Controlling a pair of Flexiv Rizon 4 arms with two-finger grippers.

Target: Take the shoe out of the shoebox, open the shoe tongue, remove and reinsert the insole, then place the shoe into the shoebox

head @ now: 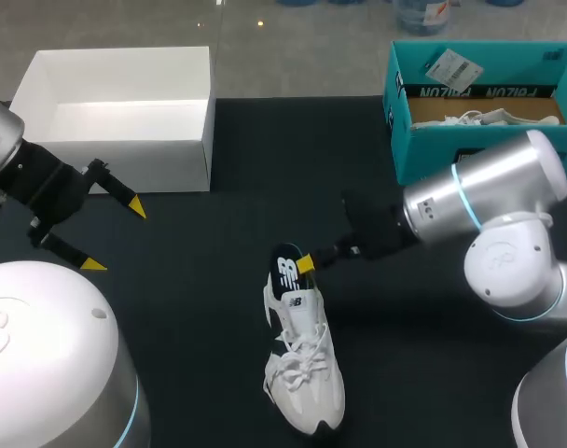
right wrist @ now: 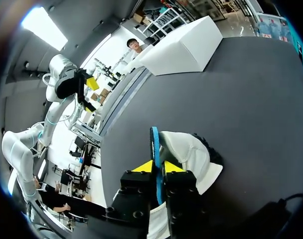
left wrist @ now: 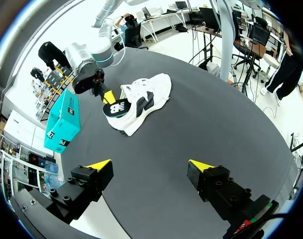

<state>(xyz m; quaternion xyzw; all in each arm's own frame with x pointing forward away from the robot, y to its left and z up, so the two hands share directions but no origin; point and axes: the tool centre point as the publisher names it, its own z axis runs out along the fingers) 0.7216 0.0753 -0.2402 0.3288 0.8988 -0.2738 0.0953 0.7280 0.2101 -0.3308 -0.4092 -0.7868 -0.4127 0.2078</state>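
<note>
From above, the shoe (head: 302,364) lay mid-table, well apart from the shoebox (head: 423,154), with the right gripper (head: 305,264) at its heel. In the left wrist view, the left gripper (left wrist: 150,165) stood with its fingers spread apart and the shoe well ahead. In the right wrist view, both fingers (right wrist: 143,168) clamped the insole (right wrist: 155,149) edgewise.

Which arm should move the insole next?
Right. The right gripper is shut on the insole at the shoe's heel; the left gripper hangs open, far off by the white box.

Upper right, upside-down lettering inside the teal shoebox (head: 419,154), white tag (head: 449,67) on its rim, centre, logo on the black insole (head: 287,269), none clearly legible.
</note>
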